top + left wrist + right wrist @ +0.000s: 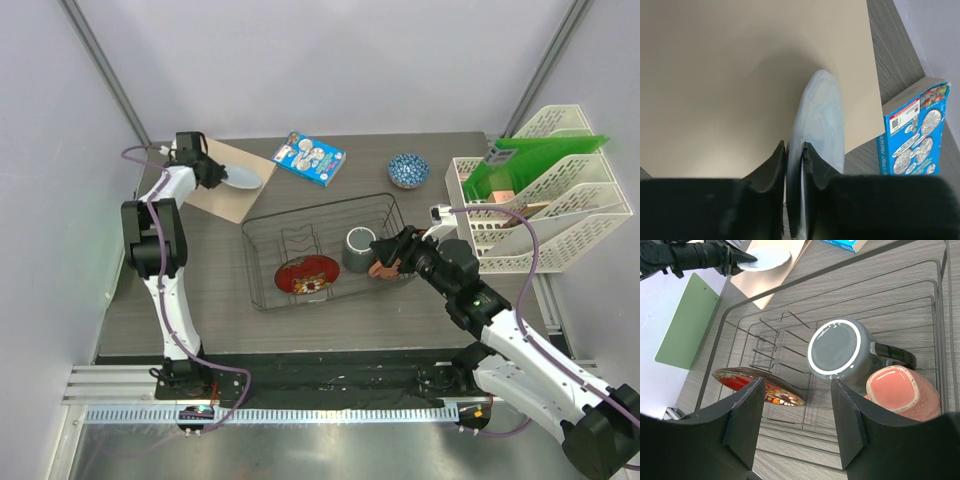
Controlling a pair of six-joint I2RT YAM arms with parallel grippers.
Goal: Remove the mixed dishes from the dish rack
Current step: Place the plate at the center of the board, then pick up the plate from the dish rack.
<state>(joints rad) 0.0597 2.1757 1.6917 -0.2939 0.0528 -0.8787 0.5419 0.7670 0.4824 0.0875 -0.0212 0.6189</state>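
Tabletop (210,290), far left: the left pincer (794,147) is clamped on the rim of a pale plate (822,115) held edge-on over a tan board (740,75). A blue packet (310,158) lies further right. The dish rack (320,208) sits mid-table (red plate (306,275) tilted at its near left, grey mug (359,249) and pink mug (381,267) together at its right). Above them hovers the right pincer (797,390), fingers apart and holding nothing. The patterned bowl (408,170) stands outside the rack, near a white organiser (560,200).

Top camera looks down from afar; wrist cameras sit close. Top and right wrist share the dish rack (300,238)
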